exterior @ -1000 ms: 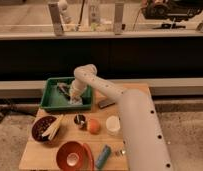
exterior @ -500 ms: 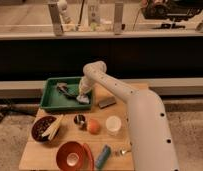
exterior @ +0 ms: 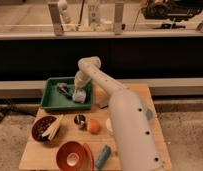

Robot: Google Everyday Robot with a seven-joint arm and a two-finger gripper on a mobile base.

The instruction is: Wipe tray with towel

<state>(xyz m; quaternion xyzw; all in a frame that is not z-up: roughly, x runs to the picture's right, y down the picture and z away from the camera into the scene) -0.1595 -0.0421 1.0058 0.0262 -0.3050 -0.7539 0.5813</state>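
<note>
The small whitish-grey folded cloth towel (exterior: 79,96) lies in the right end of the shallow rectangular green plastic tray (exterior: 51,103). It is a touch further left than half a second ago, and the arm's elbow has swung left with it. The gripper (exterior: 77,90) is down on top of the towel. I cannot tell whether it is clenched on the cloth or released. A long dark object (exterior: 62,88) lies across the tray's middle, reaching to the towel. The tray stands at the back left of the wooden table (exterior: 40,152). In front of it a dark round bowl (exterior: 39,131) holds pale strips. Stacked red-brown bowls (exterior: 72,156) stand by the front edge, with an orange ball (exterior: 93,126) between them and the tray.
</note>
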